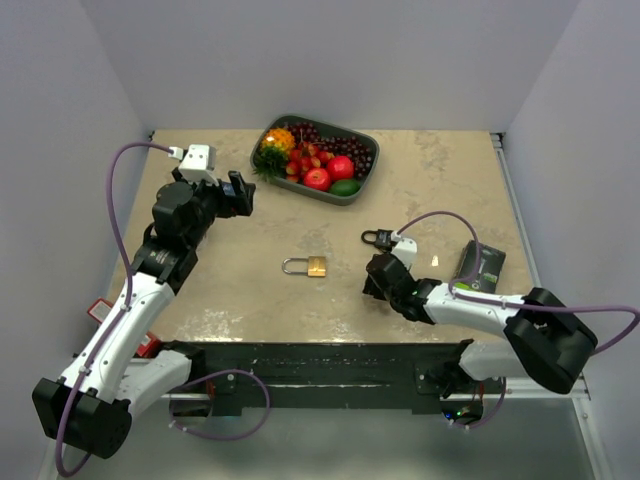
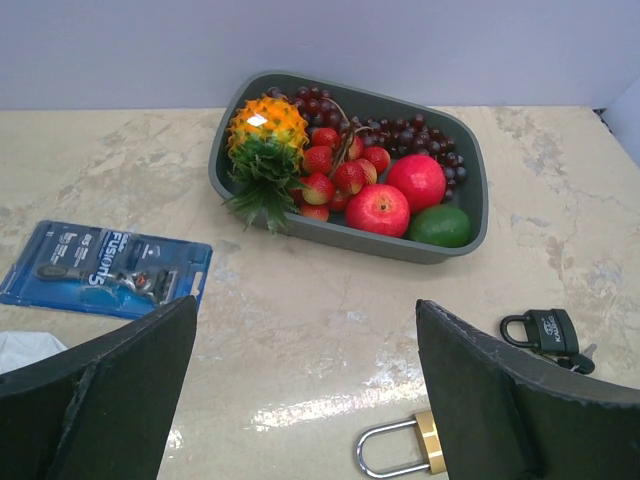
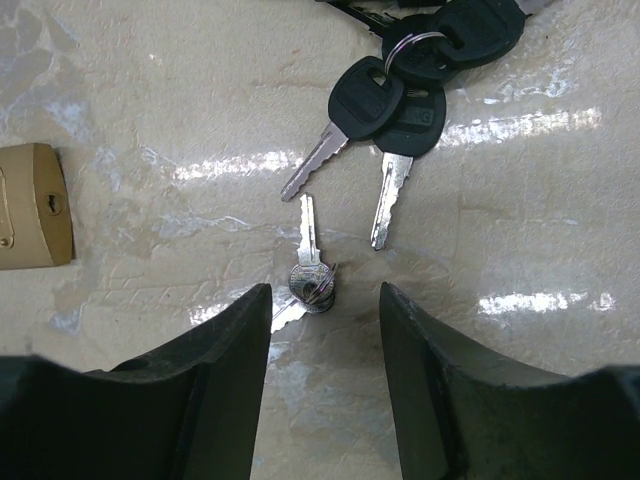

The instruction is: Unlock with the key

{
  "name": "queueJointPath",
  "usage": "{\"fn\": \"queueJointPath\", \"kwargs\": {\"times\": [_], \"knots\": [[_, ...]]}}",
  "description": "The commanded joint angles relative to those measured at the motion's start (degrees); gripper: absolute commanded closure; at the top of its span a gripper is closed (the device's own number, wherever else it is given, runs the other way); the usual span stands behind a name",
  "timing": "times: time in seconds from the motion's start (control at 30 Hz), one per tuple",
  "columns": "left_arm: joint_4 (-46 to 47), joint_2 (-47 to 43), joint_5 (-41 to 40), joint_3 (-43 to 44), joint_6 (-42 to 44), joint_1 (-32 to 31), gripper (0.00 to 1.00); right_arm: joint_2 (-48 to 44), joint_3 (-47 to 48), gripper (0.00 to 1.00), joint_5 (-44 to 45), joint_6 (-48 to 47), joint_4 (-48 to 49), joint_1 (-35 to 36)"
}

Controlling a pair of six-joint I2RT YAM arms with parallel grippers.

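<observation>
A brass padlock (image 1: pixel 310 266) with a steel shackle lies flat mid-table; it also shows in the left wrist view (image 2: pixel 400 450) and at the left edge of the right wrist view (image 3: pixel 30 205), keyhole facing right. Two small silver keys on a ring (image 3: pixel 310 272) lie on the table just ahead of my right gripper (image 3: pixel 325 295), which is open and low over them, one finger on each side. My right gripper (image 1: pixel 375 280) sits to the right of the brass padlock. My left gripper (image 1: pixel 240 193) is open and empty, raised at the back left; it also shows in its own view (image 2: pixel 305 310).
A black padlock (image 1: pixel 377 238) with black-headed keys (image 3: pixel 385 100) lies just beyond the right gripper. A grey tray (image 1: pixel 362 185) of fruit stands at the back. A blue razor pack (image 2: pixel 105 265) and a black-and-green pack (image 1: pixel 480 268) lie on the table.
</observation>
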Motion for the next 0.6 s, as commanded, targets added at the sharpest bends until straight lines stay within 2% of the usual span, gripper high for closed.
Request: {"fn": "queueJointPath", "kwargs": {"times": [0.0, 0.27, 0.57], "knots": [[1.3, -0.3, 0.5, 0.4, 0.6, -0.1, 0.05, 0.8, 2.2, 0.51, 2.9, 2.1, 1.9, 0.3], [1.4, -0.2, 1.0, 0.5, 0.4, -0.1, 0.05, 2.2, 2.3, 0.57, 3.6, 3.3, 2.9, 0.3], [1.4, 0.0, 1.0, 0.4, 0.4, -0.1, 0.05, 2.6, 1.8, 0.57, 5.4, 4.6, 2.9, 0.3]]}}
